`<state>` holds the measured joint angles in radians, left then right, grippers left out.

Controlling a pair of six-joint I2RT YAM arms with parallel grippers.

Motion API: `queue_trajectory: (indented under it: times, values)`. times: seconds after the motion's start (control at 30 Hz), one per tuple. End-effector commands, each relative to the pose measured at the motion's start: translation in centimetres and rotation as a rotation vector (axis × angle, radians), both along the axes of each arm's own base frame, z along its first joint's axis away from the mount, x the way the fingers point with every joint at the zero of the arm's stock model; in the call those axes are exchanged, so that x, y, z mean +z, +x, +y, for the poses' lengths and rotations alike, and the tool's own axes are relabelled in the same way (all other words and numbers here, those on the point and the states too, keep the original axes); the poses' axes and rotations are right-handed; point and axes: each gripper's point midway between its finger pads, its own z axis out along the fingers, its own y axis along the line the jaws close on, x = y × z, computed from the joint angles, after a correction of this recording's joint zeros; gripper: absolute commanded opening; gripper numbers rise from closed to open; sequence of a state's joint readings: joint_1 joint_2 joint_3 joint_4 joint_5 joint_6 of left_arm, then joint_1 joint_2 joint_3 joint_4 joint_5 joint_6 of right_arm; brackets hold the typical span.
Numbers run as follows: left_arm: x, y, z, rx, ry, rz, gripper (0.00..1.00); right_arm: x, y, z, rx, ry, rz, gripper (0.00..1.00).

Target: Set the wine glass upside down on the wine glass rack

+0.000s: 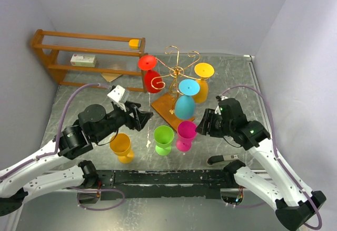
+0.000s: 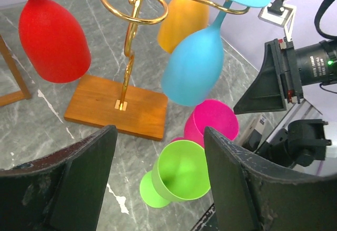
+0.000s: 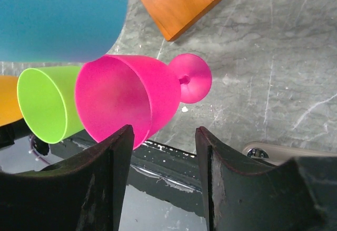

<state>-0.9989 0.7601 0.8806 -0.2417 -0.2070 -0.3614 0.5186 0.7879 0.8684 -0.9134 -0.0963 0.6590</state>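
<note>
1. Counter (image 1: 105, 91), gray marble. Shelf unit (image 1: 89, 57) back-L holds white box (image 1: 83, 60) + small orange item (image 1: 135, 43).
2. Wine glass rack (image 1: 177, 72) ctr-back. Red glass (image 1: 151, 79), blue glass (image 1: 185, 104) and yellow glass (image 1: 201, 88) hang upside down on it.
3. Orange glass (image 1: 121, 146), green glass (image 1: 163, 138) and pink glass (image 1: 185, 134) stand upright on counter, in front of rack.
4. R fingers (image 3: 105, 178) open, empty, just beside pink glass.
5. L fingers (image 2: 84, 178) wide open, empty.

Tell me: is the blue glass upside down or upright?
Upside down: the blue glass hangs from the gold rack, foot on top, bowl pointing down.
</note>
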Motion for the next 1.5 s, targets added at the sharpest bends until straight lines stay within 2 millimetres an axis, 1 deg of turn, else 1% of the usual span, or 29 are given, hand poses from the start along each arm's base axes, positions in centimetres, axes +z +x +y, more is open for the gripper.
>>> queue_trajectory:
  times: [0.0,0.1,0.23,0.33,0.4,0.53,0.6,0.7,0.77,0.83,0.97,1.07,1.17,1.27,1.33,1.4,1.47]
  values:
    - [2.0,0.7,0.4,0.026,-0.034,-0.119,0.78,0.4,0.4,1.4,0.074,0.021,-0.025,0.5]
    - [2.4,0.8,0.8,0.041,-0.039,-0.139,0.78,0.5,1.0,1.8,0.05,0.021,-0.035,0.48]
    - [2.8,0.7,1.1,0.047,-0.052,-0.149,0.77,-0.7,1.2,2.1,0.0,-0.046,-0.022,0.43]
    - [3.1,0.6,1.5,0.052,-0.058,-0.158,0.78,-1.4,1.3,2.2,-0.033,-0.107,-0.021,0.37]
    - [3.2,0.6,1.7,0.06,-0.058,-0.155,0.78,-1.9,1.3,1.9,-0.058,-0.165,-0.016,0.3]
    - [2.8,0.4,1.6,0.047,-0.064,-0.147,0.77,-2.5,1.2,1.2,-0.097,-0.259,-0.023,0.08]
    - [2.7,0.2,1.4,0.037,-0.065,-0.143,0.77,-2.2,1.1,1.1,-0.1,-0.28,-0.039,0.0]
    - [2.9,0.2,1.2,0.029,-0.067,-0.14,0.77,-1.3,0.7,1.1,-0.077,-0.294,-0.065,0.0]
    - [3.4,0.1,1.0,0.017,-0.077,-0.14,0.77,-0.5,0.5,0.6,-0.073,-0.299,-0.082,0.0]
    - [3.7,-0.2,0.6,-0.006,-0.091,-0.14,0.78,0.8,0.4,-0.2,-0.086,-0.303,-0.107,0.0]
    - [4.5,-0.6,-0.3,-0.045,-0.123,-0.138,0.78,4.5,-0.2,-1.8,-0.094,-0.269,-0.177,0.0]
    - [5.4,-0.9,-0.8,-0.073,-0.142,-0.133,0.78,8.0,-0.6,-1.9,-0.042,-0.202,-0.256,0.0]
    - [7.2,-1.6,-1.3,-0.117,-0.183,-0.153,0.78,11.7,-1.3,-0.7,0.059,-0.075,-0.359,0.0]
    - [10.2,-2.3,-0.7,-0.132,-0.25,-0.195,0.78,14.9,-2.2,0.6,0.145,0.041,-0.443,0.0]
    - [12.2,-2.0,0.4,-0.078,-0.305,-0.199,0.77,16.9,-2.8,1.4,0.193,0.121,-0.493,0.0]
    - [13.5,-1.3,2.0,0.01,-0.352,-0.156,0.78,19.5,-3.5,2.5,0.239,0.235,-0.559,0.0]
    - [14.9,-1.3,3.0,0.046,-0.382,-0.141,0.78,22.2,-4.1,3.3,0.272,0.345,-0.639,0.0]
